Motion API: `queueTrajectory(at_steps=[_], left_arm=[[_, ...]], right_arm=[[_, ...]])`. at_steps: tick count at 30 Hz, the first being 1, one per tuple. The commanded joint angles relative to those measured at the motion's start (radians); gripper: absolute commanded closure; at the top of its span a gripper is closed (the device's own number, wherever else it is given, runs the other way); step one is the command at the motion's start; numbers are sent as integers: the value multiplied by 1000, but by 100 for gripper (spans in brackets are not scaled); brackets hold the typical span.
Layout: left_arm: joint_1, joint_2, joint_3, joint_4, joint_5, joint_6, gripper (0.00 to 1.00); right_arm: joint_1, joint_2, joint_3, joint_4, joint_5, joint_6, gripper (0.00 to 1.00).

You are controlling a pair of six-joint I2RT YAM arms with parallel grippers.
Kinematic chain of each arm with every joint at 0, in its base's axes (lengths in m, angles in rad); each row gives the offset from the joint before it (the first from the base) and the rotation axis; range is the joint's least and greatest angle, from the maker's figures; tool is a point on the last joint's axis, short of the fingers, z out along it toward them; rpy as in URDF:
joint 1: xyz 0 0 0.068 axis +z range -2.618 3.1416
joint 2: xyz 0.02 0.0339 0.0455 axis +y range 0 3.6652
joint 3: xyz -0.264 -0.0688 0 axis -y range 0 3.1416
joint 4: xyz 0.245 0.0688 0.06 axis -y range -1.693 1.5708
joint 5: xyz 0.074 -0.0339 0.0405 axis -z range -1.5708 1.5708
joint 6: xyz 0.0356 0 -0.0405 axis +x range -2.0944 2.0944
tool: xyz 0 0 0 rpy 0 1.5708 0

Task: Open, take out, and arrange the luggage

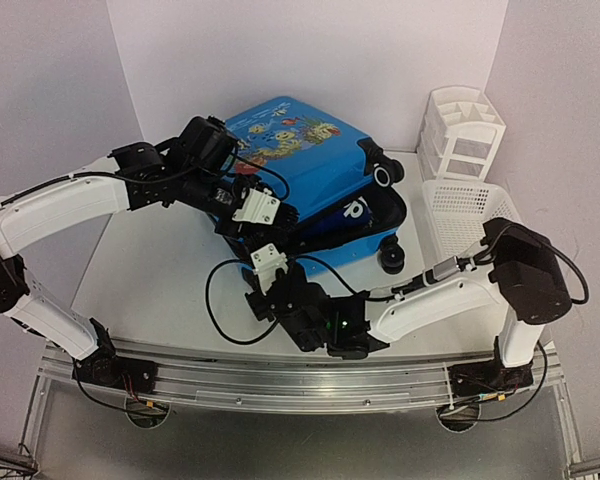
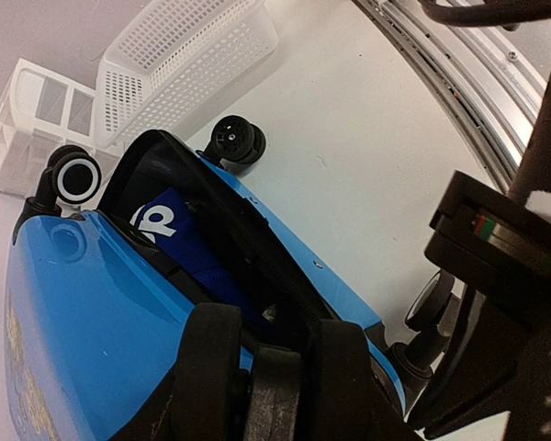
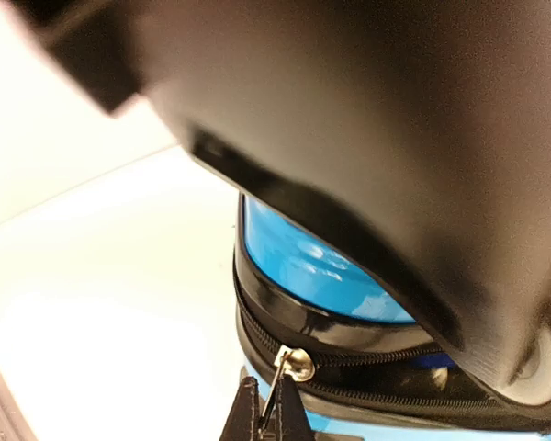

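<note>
Nearest, the right jaws pinch the zipper pull [image 3: 297,364], seen only in the right wrist view, where a blurred black bulk [image 3: 367,138] fills the top. The luggage [image 1: 310,160] lies on the surface [image 1: 150,270], its lid [image 2: 83,312] held ajar by the left jaws clamped on one of its wheels; blue fabric [image 2: 179,239] shows in the gap. Farther right stand a basket [image 1: 465,215] and an organizer [image 1: 463,130].

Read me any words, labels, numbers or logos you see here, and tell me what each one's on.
No text reads clearly.
White mark on the blue item inside the suitcase: a logo, letters unclear.
Fish print on the suitcase lid: any lettering too blurred to read.
</note>
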Motion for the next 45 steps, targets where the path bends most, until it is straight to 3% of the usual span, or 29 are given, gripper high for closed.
queueTrajectory(at_steps=[1, 7, 14, 20, 25, 28, 35, 45], left_arm=[[14, -17, 44, 187, 105, -417, 100], [14, -33, 45, 197, 170, -372, 100], [16, -39, 64, 195, 272, -348, 100], [16, -71, 71, 91, 382, -309, 100], [29, -68, 72, 18, 440, -259, 100], [60, -50, 110, -40, 506, -211, 100], [118, -20, 157, -203, 569, -28, 100], [198, 17, 179, -363, 554, 186, 100]], right_arm=[[59, 60, 126, 31, -170, -151, 100], [58, 105, 158, -46, -131, -113, 100], [51, 224, 309, -154, -227, -157, 100], [51, 288, 407, -180, -210, -318, 100], [58, 313, 469, -356, -177, -500, 100], [55, 284, 446, -466, -93, -635, 100], [54, 179, 302, -572, 26, -749, 100], [49, 162, 240, -574, 89, -718, 100]])
